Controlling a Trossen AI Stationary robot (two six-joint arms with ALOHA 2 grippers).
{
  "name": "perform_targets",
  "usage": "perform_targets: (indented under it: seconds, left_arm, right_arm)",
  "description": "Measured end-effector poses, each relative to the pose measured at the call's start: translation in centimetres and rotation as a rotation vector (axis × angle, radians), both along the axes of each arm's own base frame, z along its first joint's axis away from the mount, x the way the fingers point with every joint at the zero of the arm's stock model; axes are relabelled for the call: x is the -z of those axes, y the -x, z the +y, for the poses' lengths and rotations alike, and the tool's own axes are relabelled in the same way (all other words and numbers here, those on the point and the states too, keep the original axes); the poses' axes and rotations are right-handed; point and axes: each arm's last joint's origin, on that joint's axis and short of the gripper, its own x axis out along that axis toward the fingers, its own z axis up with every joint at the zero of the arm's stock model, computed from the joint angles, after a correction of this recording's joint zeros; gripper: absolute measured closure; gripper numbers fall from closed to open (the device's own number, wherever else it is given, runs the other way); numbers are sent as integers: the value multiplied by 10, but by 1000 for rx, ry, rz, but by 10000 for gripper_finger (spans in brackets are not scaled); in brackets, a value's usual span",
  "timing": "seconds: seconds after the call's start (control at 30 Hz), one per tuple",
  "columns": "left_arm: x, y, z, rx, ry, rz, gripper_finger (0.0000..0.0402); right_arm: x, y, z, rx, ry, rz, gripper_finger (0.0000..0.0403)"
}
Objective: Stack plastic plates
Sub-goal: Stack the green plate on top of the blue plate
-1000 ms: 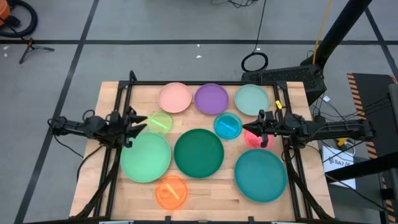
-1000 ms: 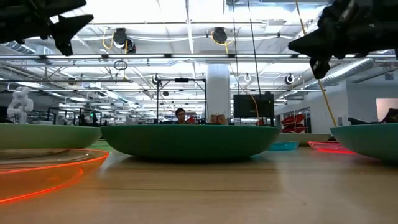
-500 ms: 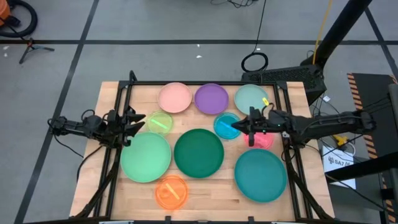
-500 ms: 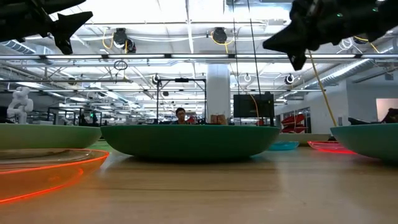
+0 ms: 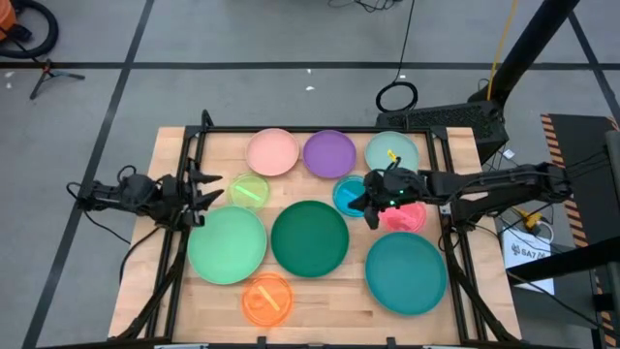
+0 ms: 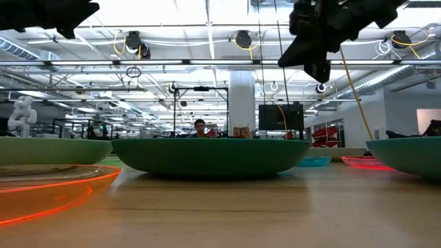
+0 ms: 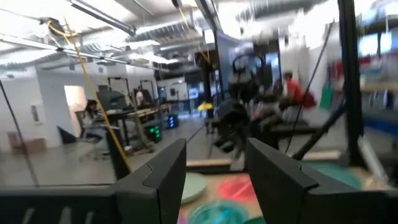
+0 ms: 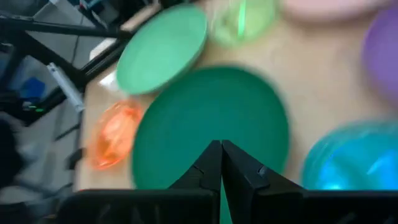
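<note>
Right hand [image 5: 367,203] above blue plate [image 5: 351,197], fingers together.

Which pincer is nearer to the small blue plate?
The right pincer is nearer: it hovers at the blue plate rim. The left pincer is far across the table, by the yellow-green plate.

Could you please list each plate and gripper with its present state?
Left gripper: open, empty, above the table's left edge.
Right gripper: shut, empty, over the blue plate.
Dark green plate: flat, unstacked.
Light green plate: flat, unstacked.
Orange plate: flat, unstacked.
Red plate: flat, partly under the right arm.
</note>
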Motion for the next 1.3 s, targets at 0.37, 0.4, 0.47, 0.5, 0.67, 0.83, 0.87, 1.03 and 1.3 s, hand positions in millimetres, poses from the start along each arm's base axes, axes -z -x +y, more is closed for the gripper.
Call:
perform_targets:
  seconds: [0.37,0.4,0.47,0.5,0.67,0.83,0.87,1.03,1.3]
  left_arm:
    - [-3,2,1,-13,-32,40,229]
    - [-3,2,1,-13,-28,39,229]
    - [-3,2,1,-11,-20,32,229]
    - [-4,2,1,-11,-19,28,229]
    - [-4,2,1,-13,-28,30,229]
    - [-6,3,1,-18,-40,13,229]
    - [-7,3,1,-22,-48,1,229]
    - [-11,5,1,-38,-88,-38,229]
    - [-22,9,2,-107,-232,-136,229]
  right_arm:
    - [-10,-34,24,52,-393,178,397]
    - [-11,-37,26,65,-410,210,397]
    - [-11,-42,31,87,-432,280,397]
    - [-13,-46,33,96,-438,314,397]
    - [-20,-63,47,165,-441,472,397]
    - [-10,-74,57,392,-425,581,397]
    - [-7,-75,59,438,-442,604,397]
    - [10,-77,71,569,-505,694,397]
    - [22,-64,55,699,-375,857,397]
